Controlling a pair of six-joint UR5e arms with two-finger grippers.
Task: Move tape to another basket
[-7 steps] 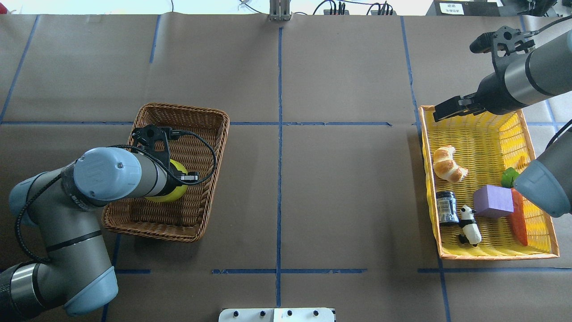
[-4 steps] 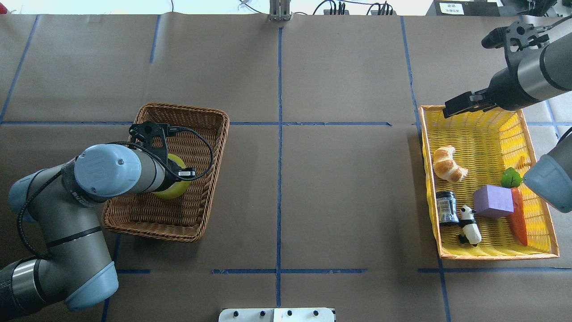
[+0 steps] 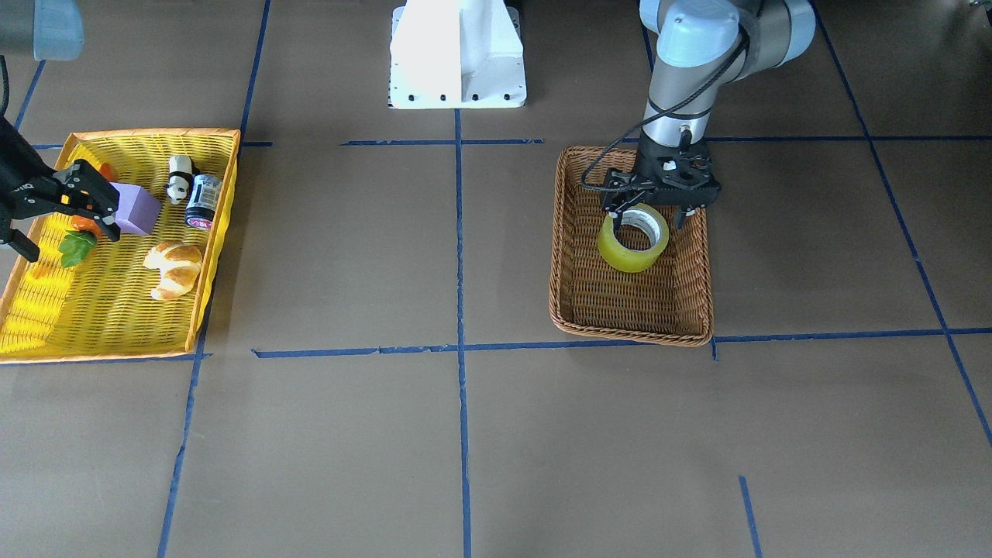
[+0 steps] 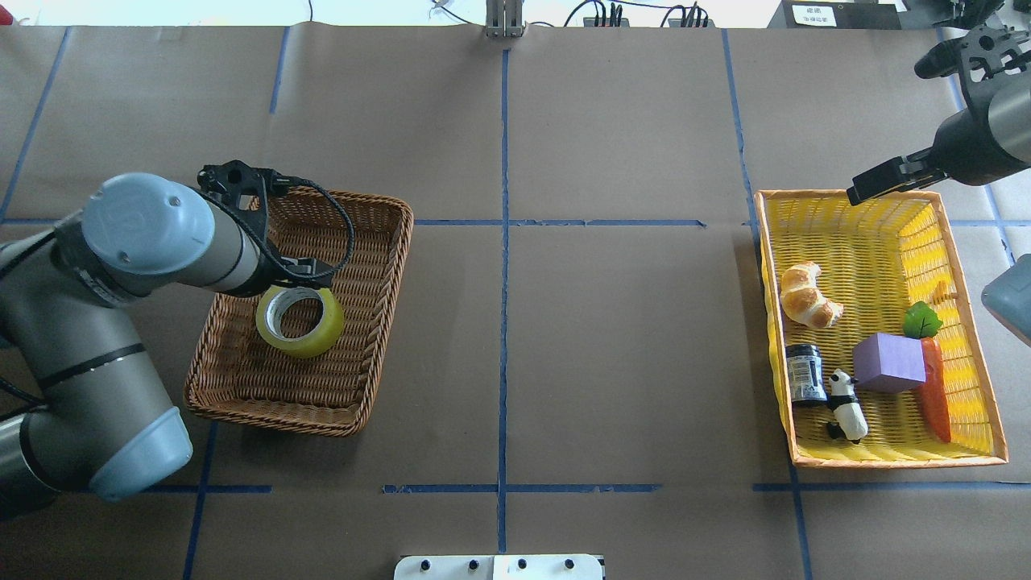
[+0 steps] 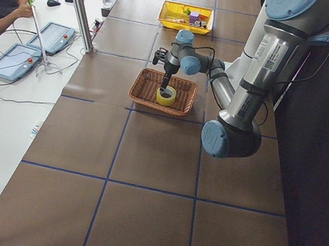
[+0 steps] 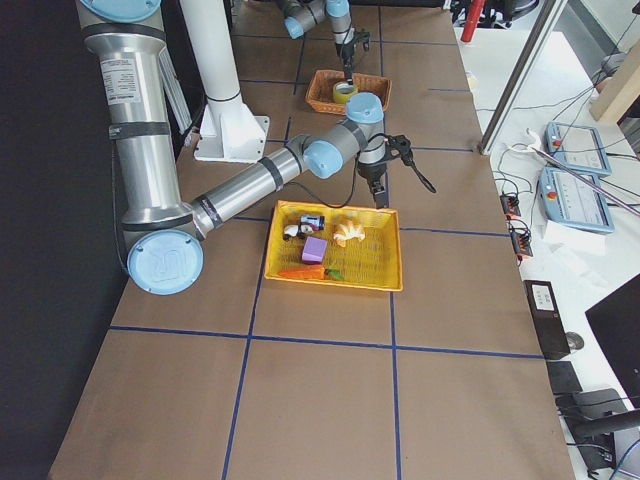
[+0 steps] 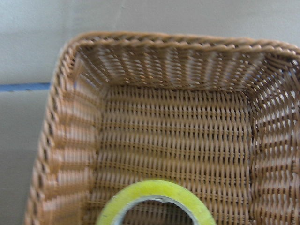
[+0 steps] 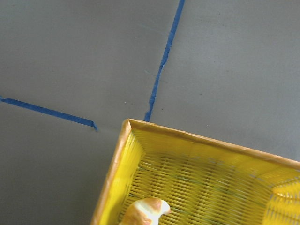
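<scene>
- Two baskets: one brown wicker basket at nine o'clock in the overhead view, one yellow basket at three o'clock.
- One tape roll.
- One croissant.
- One purple block.
- One carrot.
- One panda figure.
- One dark jar.

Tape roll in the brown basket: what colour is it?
Yellow tape with a whitish-grey inner core; overhead view shows it best.

Tape: translucent yellow roll, grey-white core, lying flat, hole up. It sits inside the brown wicker basket, near its middle.
</scene>
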